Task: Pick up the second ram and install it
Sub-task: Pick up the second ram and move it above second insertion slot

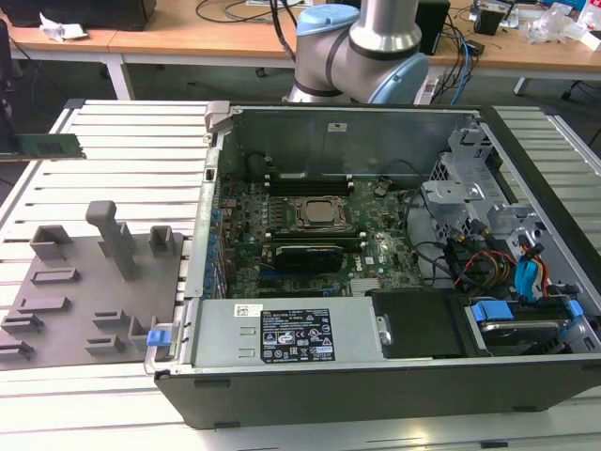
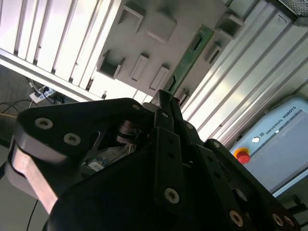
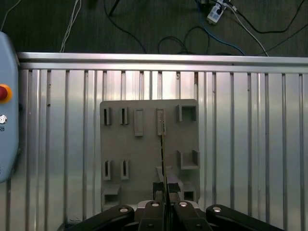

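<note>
The claw (image 3: 164, 188) was clenched on the ram (image 3: 161, 147), one jaw on each face of the stick. In the first wrist view the ram appeared edge-on, as a thin line running out from between the jaws and crossing the grey plate (image 3: 144, 159) below it. In the second wrist view the claw (image 2: 166, 98) gripped the ram (image 2: 191, 55) near its middle. The green board extended away from the claw over the plate (image 2: 120, 43) and its moulded holders.

In the exterior view the ram (image 1: 47, 146) was held level at the view's left edge, raised over the slatted metal surface (image 1: 141, 141). It was above the plate (image 1: 89, 282) and well apart from the open case (image 1: 376, 395). The case lay on its side on the same surface, to the exterior view's right of the plate. Inside it, the board (image 1: 376, 244) was exposed, with the socket (image 1: 317, 214) near its middle. The arm (image 1: 362, 47) rose behind the case.

A pendant (image 3: 7, 120) with a red button (image 3: 4, 92) lay at the edge of the surface. In the second wrist view the pendant (image 2: 281, 137) lay to the right of the plate.
</note>
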`<state>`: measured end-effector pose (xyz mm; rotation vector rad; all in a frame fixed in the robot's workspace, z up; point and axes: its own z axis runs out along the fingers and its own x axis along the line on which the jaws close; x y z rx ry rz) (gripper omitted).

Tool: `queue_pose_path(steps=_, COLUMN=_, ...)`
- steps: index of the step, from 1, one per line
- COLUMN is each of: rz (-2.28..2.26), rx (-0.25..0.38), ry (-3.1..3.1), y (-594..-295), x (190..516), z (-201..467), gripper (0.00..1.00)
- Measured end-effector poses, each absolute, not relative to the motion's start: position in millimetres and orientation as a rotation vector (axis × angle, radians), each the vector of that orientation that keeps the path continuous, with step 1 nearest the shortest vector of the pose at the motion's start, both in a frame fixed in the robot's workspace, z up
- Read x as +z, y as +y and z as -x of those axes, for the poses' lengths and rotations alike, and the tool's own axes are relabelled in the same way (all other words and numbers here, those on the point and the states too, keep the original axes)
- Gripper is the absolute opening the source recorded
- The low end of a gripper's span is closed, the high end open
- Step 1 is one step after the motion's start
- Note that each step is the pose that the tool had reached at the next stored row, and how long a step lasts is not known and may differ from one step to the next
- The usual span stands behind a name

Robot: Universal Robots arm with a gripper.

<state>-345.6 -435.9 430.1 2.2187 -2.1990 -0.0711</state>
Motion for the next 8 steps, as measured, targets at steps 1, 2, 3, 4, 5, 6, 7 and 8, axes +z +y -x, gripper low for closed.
queue_pose_path(steps=1, rz=-2.219, rx=-0.071, ry=-2.199, y=-436, x=430, z=343, gripper=0.14)
queue_pose_path(steps=2, rz=-2.219, rx=-0.071, ry=-2.199, y=-436, x=430, z=340, gripper=0.14)
queue_pose_path(steps=3, rz=-2.219, rx=-0.071, ry=-2.199, y=-436, x=430, z=335, gripper=0.14)
queue_pose_path(steps=4, rz=-2.219, rx=-0.071, ry=-2.199, y=-436, x=430, z=329, gripper=0.14)
queue_pose_path(steps=5, rz=-2.219, rx=-0.071, ry=-2.199, y=-436, x=430, z=323, gripper=0.14)
queue_pose_path(steps=6, rz=-2.218, rx=-0.071, ry=-2.199, y=-436, x=430, z=318, gripper=0.14)
queue_pose_path(steps=7, rz=-2.218, rx=-0.071, ry=-2.199, y=-436, x=430, z=314, gripper=0.14)
queue_pose_path(steps=8, rz=-2.219, rx=-0.071, ry=-2.199, y=-436, x=430, z=311, gripper=0.14)
